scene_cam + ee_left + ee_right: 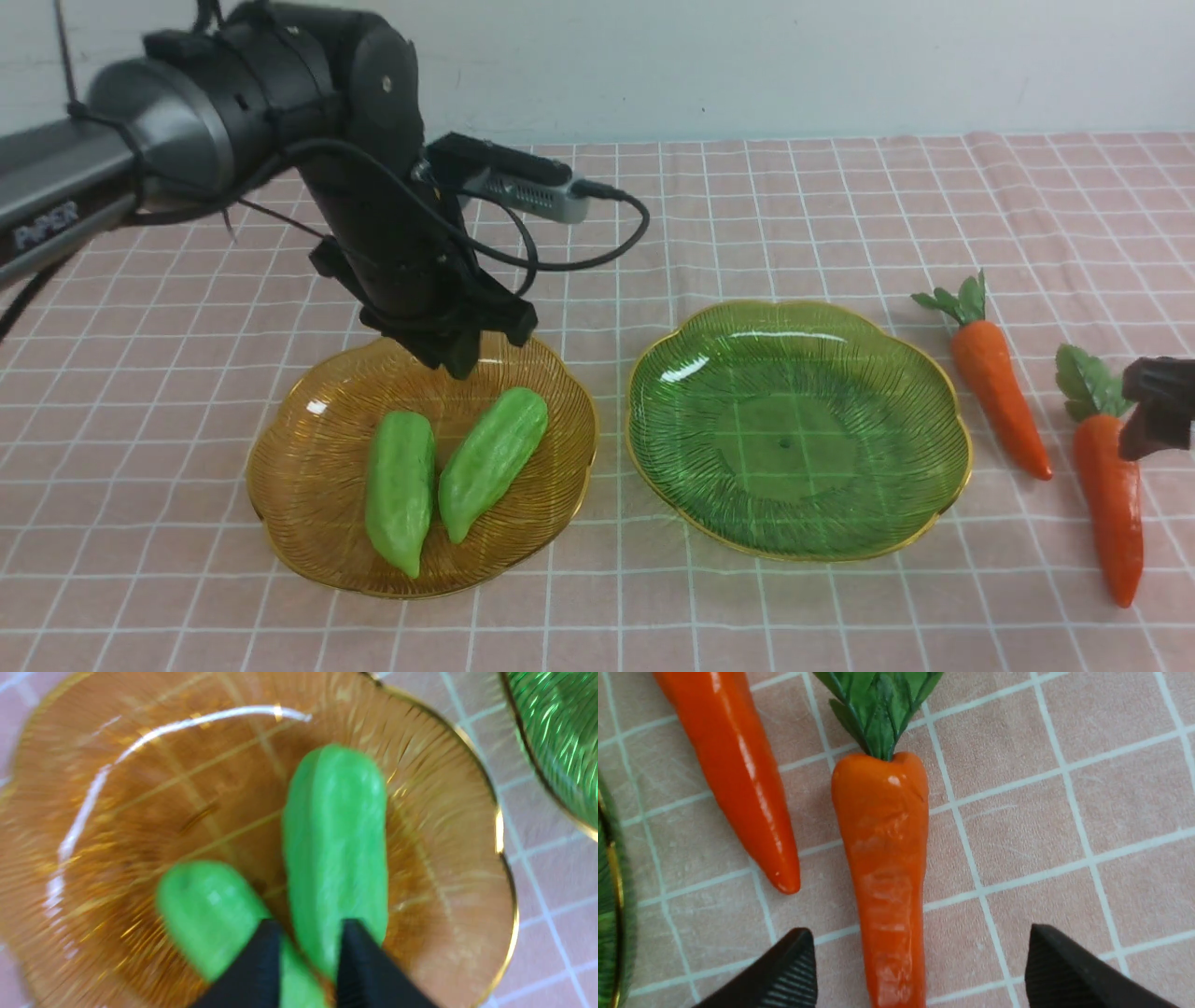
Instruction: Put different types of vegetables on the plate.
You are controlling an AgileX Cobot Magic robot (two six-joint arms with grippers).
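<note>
Two light-green gourds (400, 490) (493, 462) lie side by side on an amber glass plate (299, 411). My left gripper (457, 359) hangs just above the plate's back part. In the left wrist view its jaws (310, 933) stand a narrow gap apart over the gourds (336, 849), holding nothing. A green glass plate (794, 429) is bare. Two orange carrots (999, 392) (1111, 504) lie on the cloth to its right. My right gripper (1158, 411) is wide open above the nearer carrot (885, 858), its fingers (794, 961) on either side of the thin end.
A pink checked cloth (840, 215) covers the table up to a pale wall at the back. The second carrot (738, 779) lies close beside the straddled one, and the green plate's rim (609, 905) is just past it. The left arm's cable (579, 252) loops behind the amber plate.
</note>
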